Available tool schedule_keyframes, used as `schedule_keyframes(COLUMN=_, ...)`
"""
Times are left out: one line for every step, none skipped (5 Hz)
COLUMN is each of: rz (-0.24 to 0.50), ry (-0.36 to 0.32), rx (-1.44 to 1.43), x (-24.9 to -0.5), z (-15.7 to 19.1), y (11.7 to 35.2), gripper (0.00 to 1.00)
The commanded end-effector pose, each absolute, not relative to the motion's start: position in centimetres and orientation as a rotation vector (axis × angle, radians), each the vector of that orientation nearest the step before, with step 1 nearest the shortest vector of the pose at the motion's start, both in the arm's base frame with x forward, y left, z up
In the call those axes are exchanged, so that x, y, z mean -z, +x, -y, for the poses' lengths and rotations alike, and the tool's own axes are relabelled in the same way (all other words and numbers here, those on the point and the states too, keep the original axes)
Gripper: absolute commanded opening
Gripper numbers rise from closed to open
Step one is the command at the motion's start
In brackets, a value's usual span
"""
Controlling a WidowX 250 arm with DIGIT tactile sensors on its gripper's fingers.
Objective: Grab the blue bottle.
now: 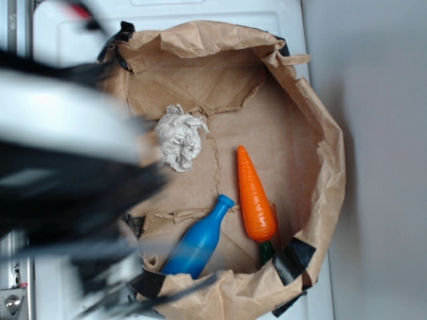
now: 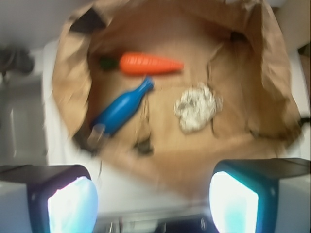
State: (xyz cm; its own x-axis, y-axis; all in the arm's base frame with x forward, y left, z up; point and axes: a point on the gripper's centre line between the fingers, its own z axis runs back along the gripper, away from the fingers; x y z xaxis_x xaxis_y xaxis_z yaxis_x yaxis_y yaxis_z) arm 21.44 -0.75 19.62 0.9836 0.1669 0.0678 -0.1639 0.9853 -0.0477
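Here is the blue bottle [image 1: 199,241], lying on its side on the crumpled brown paper lining [image 1: 267,127], down near the lining's bottom edge in the exterior view. Its light-blue cap points up and to the right, toward the orange carrot [image 1: 255,197], and cap and carrot sit just beside each other, perhaps touching; the blur makes that hard to call. The carrot lies lengthwise, tip toward the middle of the lining, green stub toward the bottom edge next to a patch of black tape [image 1: 293,259]. A wadded ball of whitish paper [image 1: 179,137] rests apart from both, nearer the lining's left side.

The arm [image 1: 67,173] sweeps across the left of the exterior view as a heavy black-and-white smear, covering that edge of the lining.

From the wrist view, the claw [image 2: 153,204] hangs above the lining's near edge, spread wide, with nothing between its two fingers [image 2: 73,204]. The bottle [image 2: 120,108] lies well ahead of it, off to the left, slanting up to the carrot [image 2: 150,64], with the paper wad [image 2: 196,108] to the right.
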Motion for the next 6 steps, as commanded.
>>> schedule_keyframes(rz=0.119, ry=-0.049, rx=-0.185, x=-20.8, z=0.2, y=21.9, gripper=1.00)
schedule_keyframes(rz=0.119, ry=-0.049, rx=-0.185, x=-20.8, z=0.2, y=21.9, gripper=1.00)
schedule_keyframes(rz=0.126, ry=-0.003, rx=-0.292, x=-18.9, z=0.4, y=23.2, gripper=1.00)
schedule_keyframes(rz=0.127, ry=0.011, rx=-0.354, x=-17.9, z=0.6, y=24.0, gripper=1.00)
schedule_keyframes(rz=0.137, ry=0.005, rx=-0.427, x=-16.4, z=0.6, y=24.0, gripper=1.00)
schedule_keyframes(rz=0.144, ry=-0.023, rx=-0.453, x=-14.8, z=0.6, y=24.1, gripper=1.00)
